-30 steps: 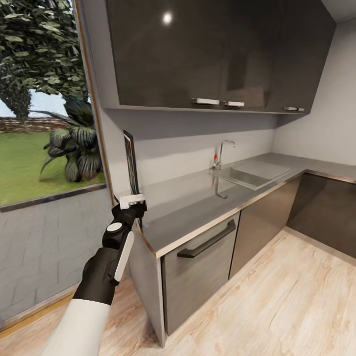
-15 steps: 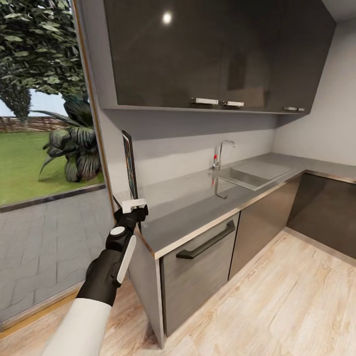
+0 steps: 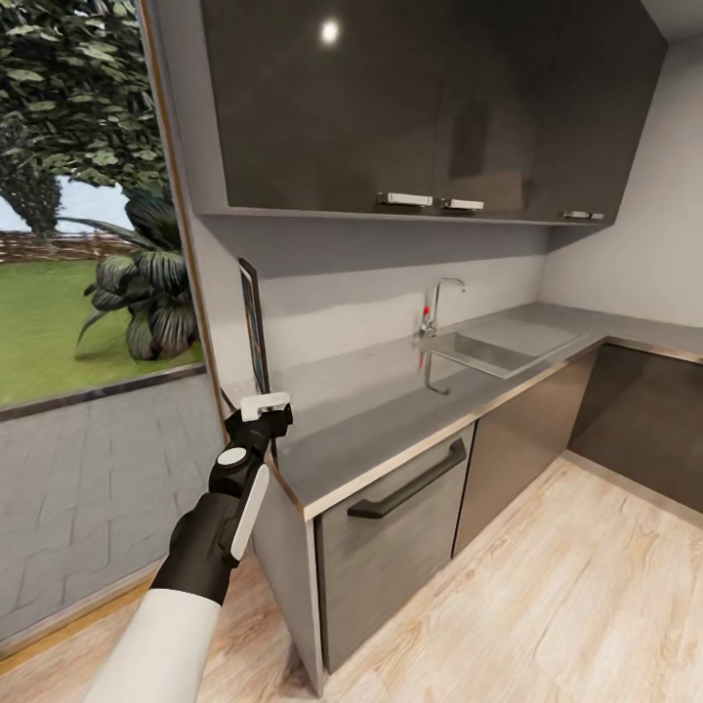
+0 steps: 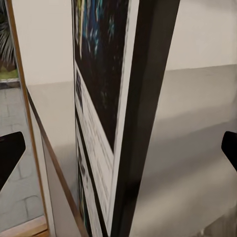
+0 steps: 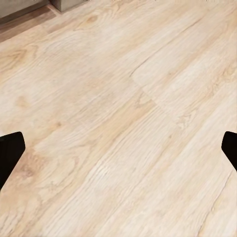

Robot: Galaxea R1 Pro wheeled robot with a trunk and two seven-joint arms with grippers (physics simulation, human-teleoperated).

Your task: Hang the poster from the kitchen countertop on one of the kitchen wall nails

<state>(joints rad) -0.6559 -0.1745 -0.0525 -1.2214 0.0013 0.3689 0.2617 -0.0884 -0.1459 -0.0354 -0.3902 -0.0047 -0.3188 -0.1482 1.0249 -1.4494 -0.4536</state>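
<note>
While its jaws stand spread wide, the left gripper (image 4: 118, 148) straddles the upright black-framed poster (image 4: 126, 98) without touching; the right gripper (image 5: 118, 148) gapes over pale wood floor (image 5: 123, 98).

Home kitchen: countertop (image 3: 391, 410), sink (image 3: 488, 349), wall cabinets (image 3: 420, 107).

No words, numbers or brand marks can be read. The poster (image 4: 103, 98) stands edge-on to both cameras that catch it, so its print is only streaks of colour on dark blue.
</note>
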